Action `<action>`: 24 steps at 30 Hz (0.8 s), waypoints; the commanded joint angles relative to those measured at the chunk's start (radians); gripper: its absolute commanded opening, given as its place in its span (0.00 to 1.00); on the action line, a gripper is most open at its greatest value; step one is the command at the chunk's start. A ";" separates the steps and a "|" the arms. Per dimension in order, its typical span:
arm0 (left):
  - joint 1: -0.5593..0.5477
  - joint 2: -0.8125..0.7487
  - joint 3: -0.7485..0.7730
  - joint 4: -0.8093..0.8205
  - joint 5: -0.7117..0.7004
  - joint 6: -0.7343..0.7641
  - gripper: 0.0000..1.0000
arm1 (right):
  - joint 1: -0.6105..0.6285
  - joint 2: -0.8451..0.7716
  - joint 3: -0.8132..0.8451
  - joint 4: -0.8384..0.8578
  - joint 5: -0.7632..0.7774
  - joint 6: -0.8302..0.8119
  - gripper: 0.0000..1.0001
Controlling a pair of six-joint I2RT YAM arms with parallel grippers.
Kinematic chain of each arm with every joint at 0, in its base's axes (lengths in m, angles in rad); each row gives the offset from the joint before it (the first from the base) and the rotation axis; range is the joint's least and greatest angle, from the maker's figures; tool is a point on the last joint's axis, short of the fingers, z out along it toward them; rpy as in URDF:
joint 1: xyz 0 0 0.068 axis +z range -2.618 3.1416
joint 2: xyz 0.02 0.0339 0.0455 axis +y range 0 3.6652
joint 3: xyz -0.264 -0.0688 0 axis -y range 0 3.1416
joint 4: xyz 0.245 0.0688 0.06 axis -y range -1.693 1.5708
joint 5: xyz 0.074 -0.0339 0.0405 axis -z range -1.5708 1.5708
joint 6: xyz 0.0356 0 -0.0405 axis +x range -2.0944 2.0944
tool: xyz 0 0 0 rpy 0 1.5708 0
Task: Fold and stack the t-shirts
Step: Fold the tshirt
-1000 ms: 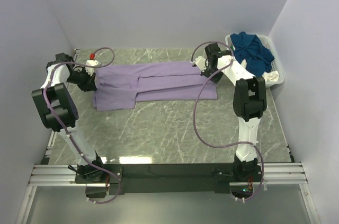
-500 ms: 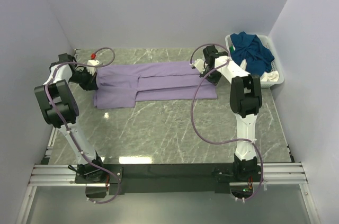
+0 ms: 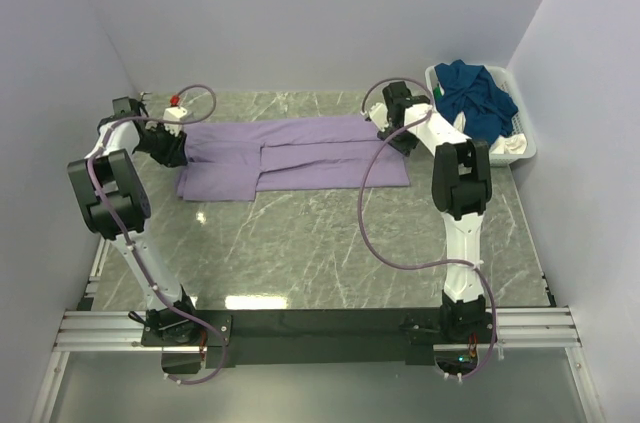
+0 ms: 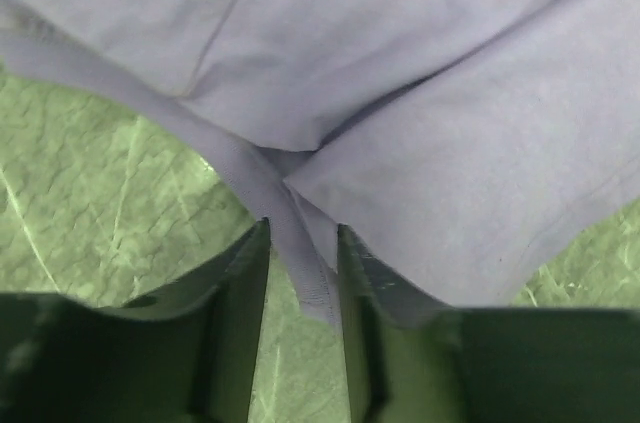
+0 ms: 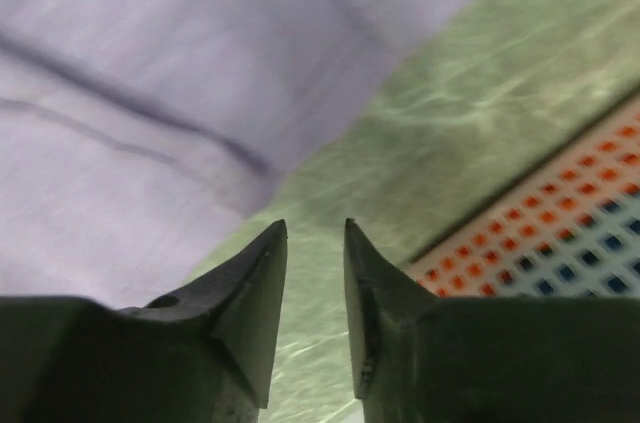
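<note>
lilac t-shirt (image 3: pixel 290 155): lying plain pale lilac-purple along the table's far edge, carrying no print.
teal t-shirt (image 3: pixel 478 93): sitting plain dark teal-blue at the far right corner.
white cloth (image 3: pixel 512 145): peeking out plain white beside the teal.
basket (image 3: pixel 432 73): showing white.
table (image 3: pixel 320 243): showing grey-green marble, with white veins running across it.
arms (image 3: pixel 455 243): wearing white links and black joints.
cables (image 3: pixel 361 208): looping in dull purple.
cap (image 3: pixel 174 101): standing out red near the far left corner.
left gripper (image 4: pixel 302 273) and right gripper (image 5: pixel 315 243): showing black fingers.
basket's side (image 5: pixel 560 233): carrying rows of orange-red and blue holes on a pale ground.
</note>
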 commanded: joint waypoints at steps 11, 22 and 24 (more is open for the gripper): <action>0.013 -0.346 -0.250 -0.070 0.036 0.091 0.45 | 0.000 -0.147 0.048 -0.129 -0.140 0.164 0.38; -0.043 -0.429 -0.481 0.025 -0.058 -0.178 0.47 | 0.046 -0.159 0.005 -0.222 -0.396 0.278 0.23; -0.033 -0.425 -0.484 0.025 -0.035 -0.273 0.48 | 0.068 -0.168 -0.004 -0.212 -0.482 0.321 0.23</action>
